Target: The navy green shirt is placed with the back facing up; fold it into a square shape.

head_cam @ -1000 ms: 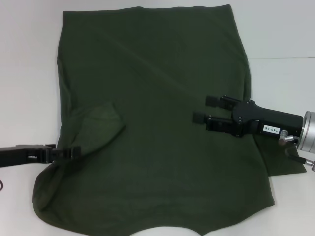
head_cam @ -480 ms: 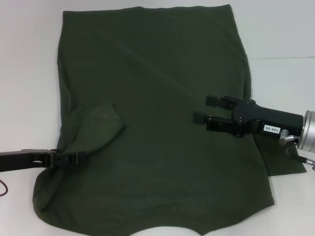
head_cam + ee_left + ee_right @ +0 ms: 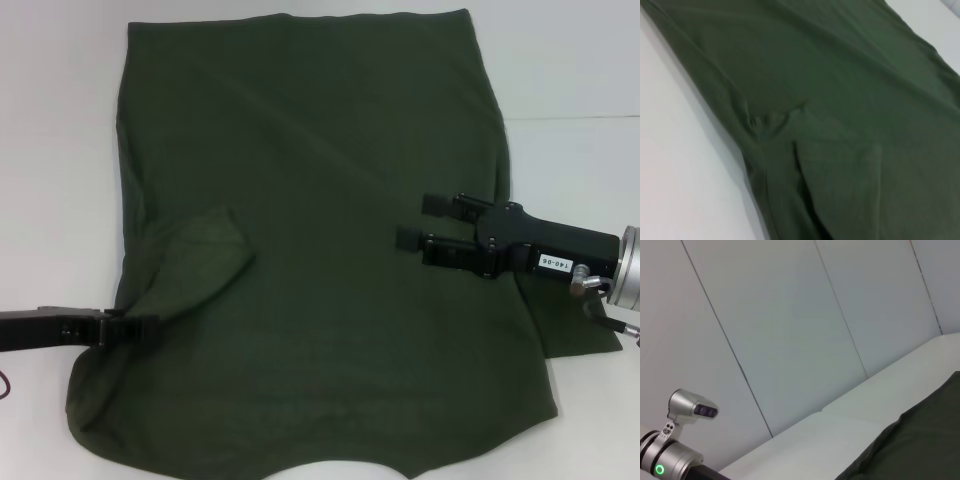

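The navy green shirt (image 3: pixel 320 250) lies spread flat on the white table (image 3: pixel 60 150), plain side up, and fills most of the head view. Its left sleeve (image 3: pixel 200 255) is folded inward over the body. The right sleeve (image 3: pixel 575 325) sticks out flat past the right arm. My left gripper (image 3: pixel 140 327) sits low at the shirt's left edge, just below the folded sleeve, touching the fabric. Over the right middle of the shirt my right gripper (image 3: pixel 422 220) hovers open, holding nothing. The left wrist view shows only wrinkled shirt fabric (image 3: pixel 840 125) and table (image 3: pixel 685 165).
Bare white table surrounds the shirt on the left, right and far side. The right wrist view looks at a pale panelled wall (image 3: pixel 790 315), a corner of the shirt (image 3: pixel 920 440) and a silver robot joint (image 3: pixel 685 410).
My left gripper has come down a little at the shirt's side. The right gripper has barely shifted to the right.
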Controlling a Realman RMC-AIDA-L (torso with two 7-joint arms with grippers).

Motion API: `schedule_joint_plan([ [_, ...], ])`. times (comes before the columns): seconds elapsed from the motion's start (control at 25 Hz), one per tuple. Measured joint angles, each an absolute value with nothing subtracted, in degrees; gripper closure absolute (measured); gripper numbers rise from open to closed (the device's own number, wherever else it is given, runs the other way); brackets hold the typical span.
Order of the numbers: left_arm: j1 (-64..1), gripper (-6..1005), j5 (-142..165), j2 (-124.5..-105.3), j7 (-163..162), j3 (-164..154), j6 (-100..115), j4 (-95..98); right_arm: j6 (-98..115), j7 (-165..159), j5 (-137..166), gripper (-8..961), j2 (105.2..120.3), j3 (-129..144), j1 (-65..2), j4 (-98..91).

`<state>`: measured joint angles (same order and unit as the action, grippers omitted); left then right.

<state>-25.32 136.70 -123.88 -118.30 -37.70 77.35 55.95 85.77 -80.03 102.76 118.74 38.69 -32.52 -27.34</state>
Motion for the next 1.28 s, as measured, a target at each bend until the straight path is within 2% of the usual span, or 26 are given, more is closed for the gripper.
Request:
schedule_joint_plan([
  [0.4, -25.82, 459, 136.85, -124.02, -118.19, -37.74, 77.21, 55.85, 85.78, -79.89, 102.65, 37, 118.74, 38.67, -32.64, -27.34],
  [0.52, -25.92, 723, 136.90, -124.02, -118.13, -37.74, 76.75, 55.83, 85.78, -79.89, 102.66, 36, 118.74, 38.67, -32.64, -27.34],
  [0.72, -26.11, 957, 136.90, -123.94, -118.03, -37.71, 76.74, 55.84, 85.78, -79.83, 102.63, 36, 118.74, 38.65, -32.51, -27.34],
  [0.92, -26.69, 996, 136.55, -123.92, -117.97, -37.70, 78.61, 56.14, 85.78, -79.74, 102.63, 36, 118.74, 38.59, -32.51, -27.34],
  [1.28, -27.25, 972, 133.95, -123.92, -117.98, -37.73, 84.38, 57.22, 85.79, -79.60, 102.71, 36, 118.74, 38.58, -32.43, -27.33],
])
